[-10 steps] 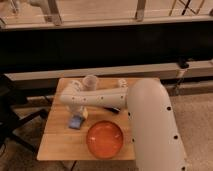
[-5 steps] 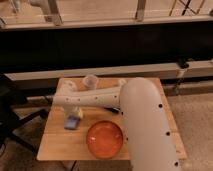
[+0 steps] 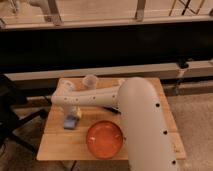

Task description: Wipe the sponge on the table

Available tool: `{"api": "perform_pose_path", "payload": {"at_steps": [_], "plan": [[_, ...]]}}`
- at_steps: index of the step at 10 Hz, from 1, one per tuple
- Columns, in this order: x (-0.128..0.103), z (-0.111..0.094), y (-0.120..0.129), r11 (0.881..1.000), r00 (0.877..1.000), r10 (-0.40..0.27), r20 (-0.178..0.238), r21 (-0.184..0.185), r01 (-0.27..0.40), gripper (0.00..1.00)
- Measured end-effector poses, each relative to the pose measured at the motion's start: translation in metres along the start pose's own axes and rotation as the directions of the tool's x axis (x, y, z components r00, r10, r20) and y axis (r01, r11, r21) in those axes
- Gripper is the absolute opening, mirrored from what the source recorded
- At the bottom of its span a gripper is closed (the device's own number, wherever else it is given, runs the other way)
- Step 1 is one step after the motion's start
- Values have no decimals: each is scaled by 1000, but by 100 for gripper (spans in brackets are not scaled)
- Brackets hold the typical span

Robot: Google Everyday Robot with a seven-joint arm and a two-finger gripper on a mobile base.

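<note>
A small light-blue sponge (image 3: 70, 123) lies on the left part of the light-wood table (image 3: 60, 145). My white arm reaches across the tabletop from the right. Its gripper (image 3: 73, 114) points down at the arm's left end, directly over the sponge and touching or nearly touching its top. The sponge's upper edge is hidden under the gripper.
An orange bowl (image 3: 104, 139) sits at the table's front middle, just right of the sponge. A pale cup (image 3: 90, 82) stands near the back edge. A dark chair (image 3: 12, 120) is left of the table. A dark wall and railing run behind.
The arm has swung slightly, and the gripper with the sponge under it has shifted a little along the left side of the table.
</note>
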Motion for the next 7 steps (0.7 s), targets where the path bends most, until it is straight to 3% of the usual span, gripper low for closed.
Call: {"api": "perform_pose_path", "payload": {"at_steps": [7], "plan": [[13, -6, -10, 999, 999, -42, -24, -10, 42, 0]]}}
